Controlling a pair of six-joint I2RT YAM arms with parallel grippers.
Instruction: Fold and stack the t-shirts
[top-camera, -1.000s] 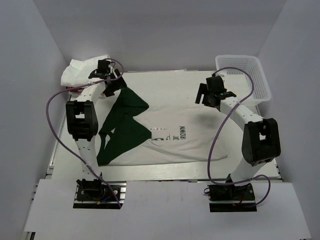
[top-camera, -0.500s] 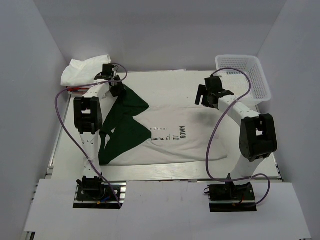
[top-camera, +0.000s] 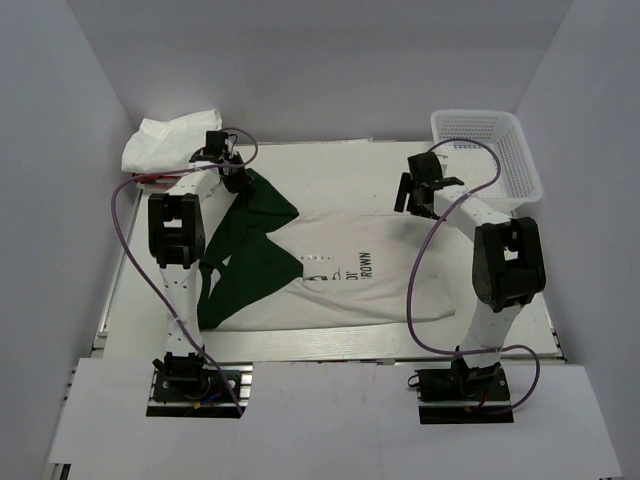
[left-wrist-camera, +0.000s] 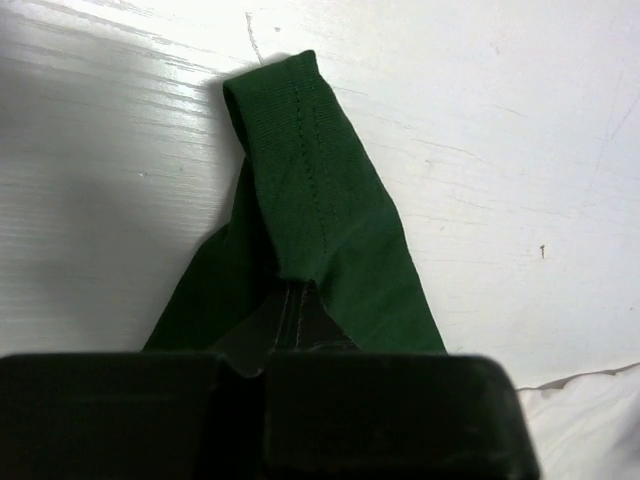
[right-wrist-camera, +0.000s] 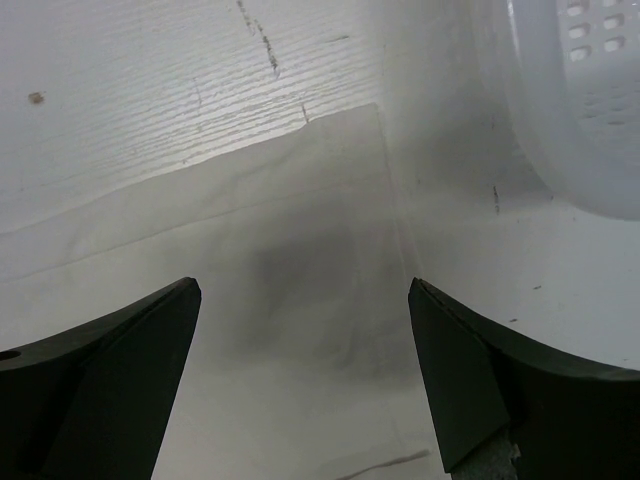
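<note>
Cloth nearest us is one large t-shirt (top-camera: 330, 275), off-white with dark green parts, spread flat on the surface (top-camera: 330, 165) between our two arms. The left arm (top-camera: 178, 235) reaches out along the shirt's left side, with the left tool (left-wrist-camera: 290, 310) clamped on a green sleeve tip (left-wrist-camera: 310, 200). The right arm (top-camera: 505, 265) stretches to the far right corner, and the right tool (right-wrist-camera: 305, 380) is spread wide over the cloth. Farthest out we count one crumpled white bundle (top-camera: 165, 140) at the left with a red sliver (top-camera: 150, 178) beside it, and one mesh basket (top-camera: 500, 150) at the right.

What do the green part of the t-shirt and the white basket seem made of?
Green part of the t-shirt: soft knit cloth, probably, matte, with fine ribbing and stitched seams. White basket: likely moulded plastic, smooth, slightly glossy, with mesh holes.
</note>
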